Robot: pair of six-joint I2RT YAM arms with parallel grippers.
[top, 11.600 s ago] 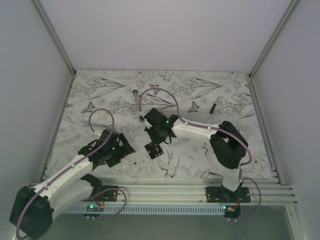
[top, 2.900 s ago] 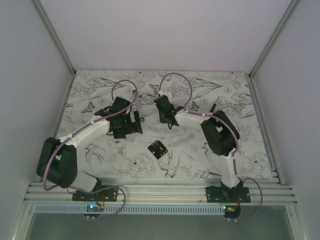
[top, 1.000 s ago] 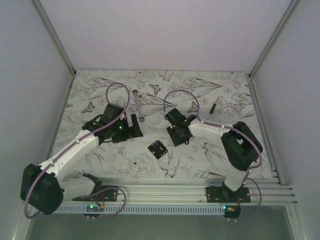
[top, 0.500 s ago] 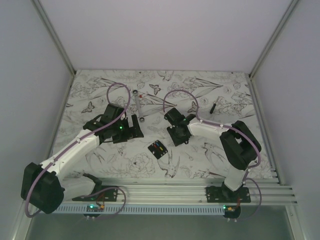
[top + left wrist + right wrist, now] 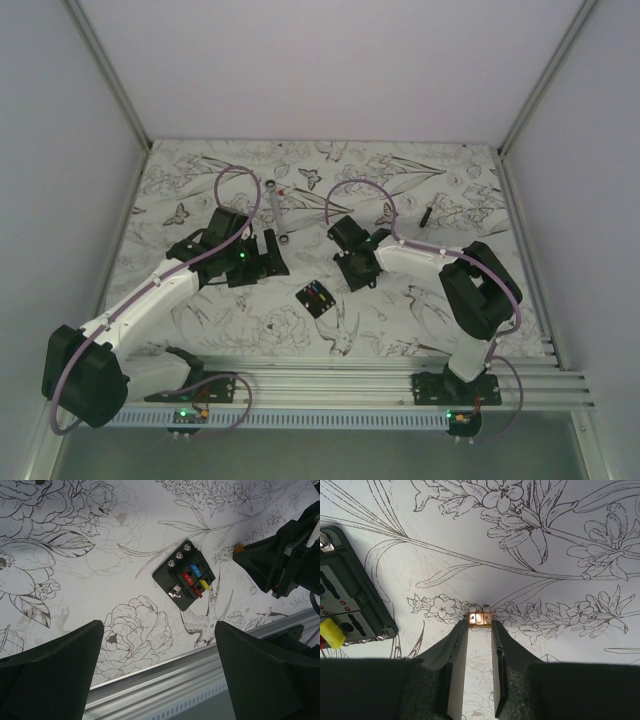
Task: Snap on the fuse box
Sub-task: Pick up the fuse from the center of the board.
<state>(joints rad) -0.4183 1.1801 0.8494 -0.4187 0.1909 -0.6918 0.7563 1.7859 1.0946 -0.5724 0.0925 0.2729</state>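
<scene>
Your fuse box [image 5: 315, 297] lies flat on the floral table [image 5: 200, 170], slanted to its edges. It sits near the middle between the two grippers and short of the metal rail [image 5: 330, 385] at the near edge. Bare sheet shows on all its sides and nothing touches it.

Your right gripper [image 5: 479, 626] sits just beside the box's far right corner, apart from it. Its fingers [image 5: 452, 655] are drawn close and pinched on a small amber piece [image 5: 479, 618] at their very tips. In the right wrist view the box is cut by the left border, a yellow fuse [image 5: 330, 632] showing, with a strip of sheet between it and the nearer finger.

Your left gripper [image 5: 157, 630] stands off the box's far left, fingers [image 5: 50, 670] spread wide with nothing between them. Its camera looks through that gap onto the box and its red, blue and yellow fuses.

The silver wrench [image 5: 278, 212] lies behind, between the two arms and near the left gripper's far side. The thin black stick [image 5: 426, 213] lies toward the far right, well apart from both grippers. The side walls [image 5: 60, 200] stand well away from both.

Against the picture from a few seconds back, both grippers have come toward you and closer to the box, and the left arm no longer covers the wrench. Over the last second almost nothing shifts; the right gripper moves only a touch. The box lies where it lay
</scene>
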